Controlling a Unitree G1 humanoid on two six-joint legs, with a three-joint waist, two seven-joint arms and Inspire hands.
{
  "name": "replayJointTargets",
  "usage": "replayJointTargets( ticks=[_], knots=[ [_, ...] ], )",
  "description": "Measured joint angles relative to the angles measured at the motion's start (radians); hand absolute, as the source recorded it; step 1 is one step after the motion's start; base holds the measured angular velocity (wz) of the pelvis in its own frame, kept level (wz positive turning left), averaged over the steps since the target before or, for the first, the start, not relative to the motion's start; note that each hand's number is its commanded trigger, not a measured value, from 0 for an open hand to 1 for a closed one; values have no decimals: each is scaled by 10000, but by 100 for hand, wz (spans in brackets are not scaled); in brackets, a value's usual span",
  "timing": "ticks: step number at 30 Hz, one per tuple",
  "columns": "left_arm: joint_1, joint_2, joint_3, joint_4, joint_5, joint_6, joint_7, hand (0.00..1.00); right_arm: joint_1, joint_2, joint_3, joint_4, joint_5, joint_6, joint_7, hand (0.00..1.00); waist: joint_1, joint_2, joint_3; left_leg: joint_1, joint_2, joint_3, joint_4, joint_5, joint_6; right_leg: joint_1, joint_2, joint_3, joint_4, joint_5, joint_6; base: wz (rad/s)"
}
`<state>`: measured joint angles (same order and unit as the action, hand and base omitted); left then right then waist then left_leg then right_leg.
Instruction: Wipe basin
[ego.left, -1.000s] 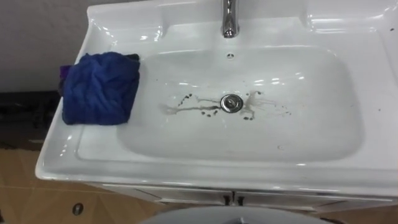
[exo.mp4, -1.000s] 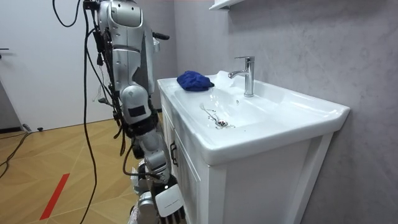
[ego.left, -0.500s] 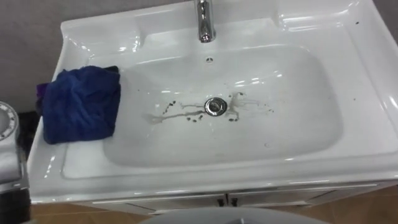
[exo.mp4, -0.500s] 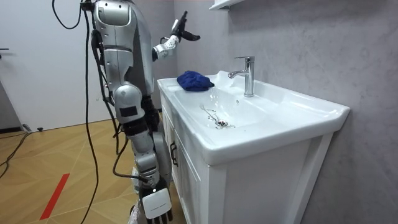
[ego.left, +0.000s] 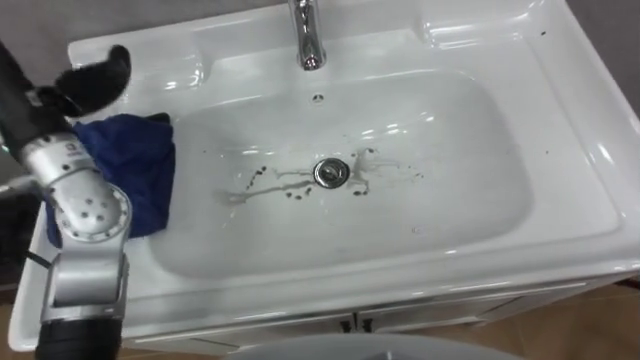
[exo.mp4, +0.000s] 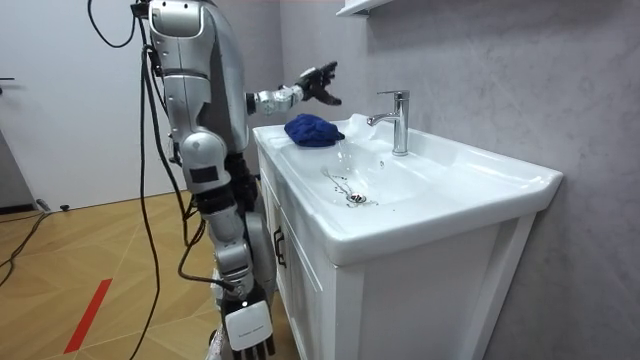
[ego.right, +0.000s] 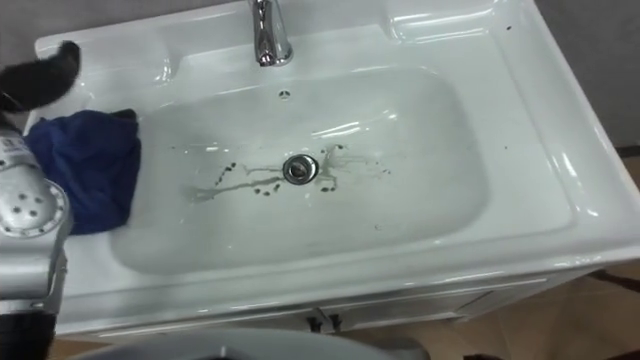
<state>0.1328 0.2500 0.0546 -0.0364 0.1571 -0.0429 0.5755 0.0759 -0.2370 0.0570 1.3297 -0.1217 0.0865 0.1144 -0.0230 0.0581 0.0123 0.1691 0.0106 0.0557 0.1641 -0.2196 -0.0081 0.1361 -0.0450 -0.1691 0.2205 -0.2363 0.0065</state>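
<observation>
Left hand (exo.mp4: 320, 79): fingers apart and holding nothing. I read it as poised above the cloth at the basin's back-left corner, not touching it.
Right hand (exo.mp4: 250, 335): hangs low by the cabinet (exo.mp4: 420, 300) front, fingers slack, idle.
Cloth (ego.left: 138, 172): blue and bunched, lying on the basin's left ledge with one edge at the bowl's lip. My forearm hides part of it.
Basin (ego.left: 470, 150): unwiped. A pale streak and dark specks (ego.left: 285, 182) flank the drain (ego.left: 330, 172), with a few more specks out to the right.
Risk, grasp: closing on the top fold alone could leave the cloth trailing or drop it into the bowl.
Risk, ledge: a downward push rather than a pinch may slide the cloth off the outer rim to the floor.
Risk, sweep: the faucet (ego.left: 307, 35) stands just behind the bowl, so a wide stroke could strike it.
Risk, coverage: specks lie on both sides of the drain, and a short pass would miss the right-hand ones.
</observation>
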Motion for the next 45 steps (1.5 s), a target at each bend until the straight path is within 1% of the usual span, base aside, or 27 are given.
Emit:
replayJointTargets(
  ticks=[1, 2, 4, 7, 9, 10, 12, 19, 25, 29, 30, 31, 34, 37, 43, 45],
  knots=[
    [29, -21, -227, 275, 71, 0, -93, 0, -4, 6, 0, -57, 4, -11, 27, 0, -10, -43, -5, 4, -2, -5, 4, 0, 0, -1, -4, -3, -6, 0, 0, 0],
    [30, -63, -291, 382, 89, 1, -174, 0, -12, 10, 1, -71, 5, -15, 45, 0, -16, -67, -17, 10, -1, 8, 5, 0, 0, -17, -4, -8, -9, 0, 0, 0],
    [33, -150, -559, 660, 114, 1, -318, 0, -91, 39, 0, -86, 48, -22, 106, 0, -7, -146, -62, -16, 12, 12, 4, 0, 0, -124, 6, -13, -8, 3, -5, 0],
    [49, -211, -628, 893, 116, 1, -439, 0, -120, 91, -1, -103, 256, -44, 111, 0, 0, -258, -83, -16, 40, 14, 4, 0, 0, -121, 33, -7, -28, 34, -26, 0],
    [84, -265, -625, 964, 116, 1, -449, 0, -119, 90, -3, -110, 344, -40, 105, 0, 2, -244, -86, -18, 43, 57, 4, 0, 0, -129, 35, 10, -38, 48, -24, -3],
    [161, -322, -626, 963, 140, 1, -449, 0, -107, 75, -6, -127, 354, -32, 92, 0, 2, -218, -102, -13, 47, 147, 4, 0, -1, -145, 37, 10, -37, 55, -24, -7],
    [285, -367, -626, 963, 153, 1, -449, 0, -102, 60, -6, -142, 360, -29, 80, 0, -1, -185, -122, -10, 52, 155, 9, 0, -1, -145, 41, 12, -36, 64, -26, -3],
    [474, -375, -617, 963, 238, 3, -421, 0, -84, 52, -12, -145, 416, -32, 81, 0, 4, -138, -111, -10, 123, 153, 27, 0, -2, -146, 117, 7, -29, 102, -88, 0],
    [472, -371, -592, 959, 1740, 3, -390, 0, -53, 43, 3, -94, 527, -11, -28, 0, 10, -86, -107, -21, 125, 150, 44, 0, -4, -137, 121, 24, -130, 111, -102, 0],
    [508, -372, -590, 962, 2103, 11, -373, 0, -49, 45, 16, -33, 597, -8, -123, 0, 20, -64, -104, -24, 121, 155, 34, 0, -4, -138, 131, 63, -173, 123, -82, 0],
    [564, -372, -583, 977, 2335, 44, -347, 0, -50, 50, 13, -4, 597, -2, -137, 0, 15, -93, -86, -20, 122, 167, 30, 0, -4, -135, 135, 82, -168, 126, -81, 0],
    [616, -370, -571, 1041, 2763, 70, -320, 0, -51, 64, 9, 25, 596, -2, -163, 0, 16, -81, -97, -21, 125, 166, 26, 1, -5, -118, 141, 90, -145, 138, -84, 0],
    [776, -369, -576, 1361, 3554, 110, -191, 0, -67, 69, 13, 50, 599, 4, -164, 0, 20, -106, -98, -5, 129, 166, 14, 1, -5, -98, 154, 164, -160, 150, -87, -1],
    [1071, -369, -588, 1429, 4024, 197, -183, 0, -70, 76, 87, 48, 615, 2, -162, 0, 21, -149, -95, -9, 128, 169, 12, 1, -5, -66, 153, 165, -172, 150, -87, -1],
    [1129, -369, -602, 1718, 4081, 342, -182, 0, -99, 80, 190, 262, 595, 17, -104, 0, 33, -211, -71, -14, 123, 169, 6, 1, -5, -1, 144, 133, -189, 151, -85, 0],
    [1129, -369, -604, 1763, 4082, 399, -182, 0, -140, 80, 306, 320, 559, 28, -96, 0, 30, -205, -78, -20, 123, 171, 8, 1, -5, -5, 144, 130, -195, 150, -86, 0]
  ],
)
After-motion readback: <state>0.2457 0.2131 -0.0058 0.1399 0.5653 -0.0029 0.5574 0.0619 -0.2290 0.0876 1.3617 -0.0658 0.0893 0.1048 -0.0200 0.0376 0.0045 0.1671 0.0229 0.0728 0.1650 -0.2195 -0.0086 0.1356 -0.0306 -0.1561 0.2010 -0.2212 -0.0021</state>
